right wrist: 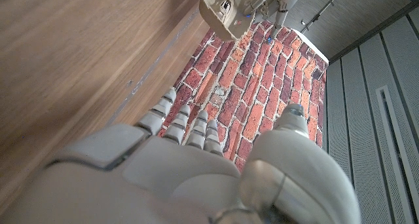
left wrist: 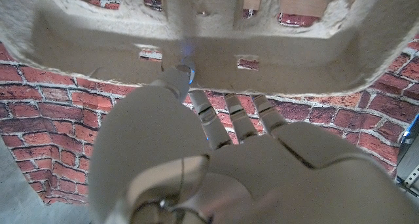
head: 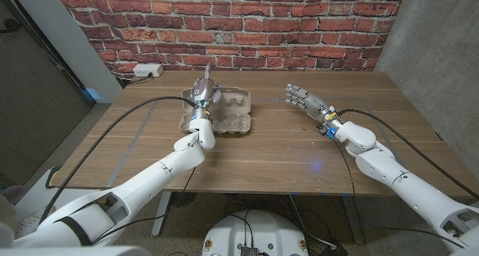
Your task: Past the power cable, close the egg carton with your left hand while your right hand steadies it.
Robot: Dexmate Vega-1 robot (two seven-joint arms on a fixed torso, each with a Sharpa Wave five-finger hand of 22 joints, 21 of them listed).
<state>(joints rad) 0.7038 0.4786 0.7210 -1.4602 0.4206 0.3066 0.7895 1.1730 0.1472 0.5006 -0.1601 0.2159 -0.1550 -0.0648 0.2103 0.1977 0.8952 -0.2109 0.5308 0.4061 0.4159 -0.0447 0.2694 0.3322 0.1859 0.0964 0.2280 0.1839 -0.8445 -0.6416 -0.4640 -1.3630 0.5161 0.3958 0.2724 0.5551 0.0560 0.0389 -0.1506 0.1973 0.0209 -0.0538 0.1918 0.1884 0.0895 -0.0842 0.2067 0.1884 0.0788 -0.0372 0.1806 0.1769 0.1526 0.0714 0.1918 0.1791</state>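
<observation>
A grey cardboard egg carton is held open in the air above the table's back, left of centre. My left hand is over the carton's left part, one finger pointing up. In the left wrist view that hand reaches its straight fingers up to the carton's moulded wall, gripping its edge between thumb and fingers. My right hand hovers to the right of the carton, well apart from it, fingers spread and holding nothing. In the right wrist view the carton lies far beyond the right hand.
A white power strip sits at the table's back left edge below the brick wall. A black cable crosses the left of the wooden table. Bare wood lies between carton and right hand.
</observation>
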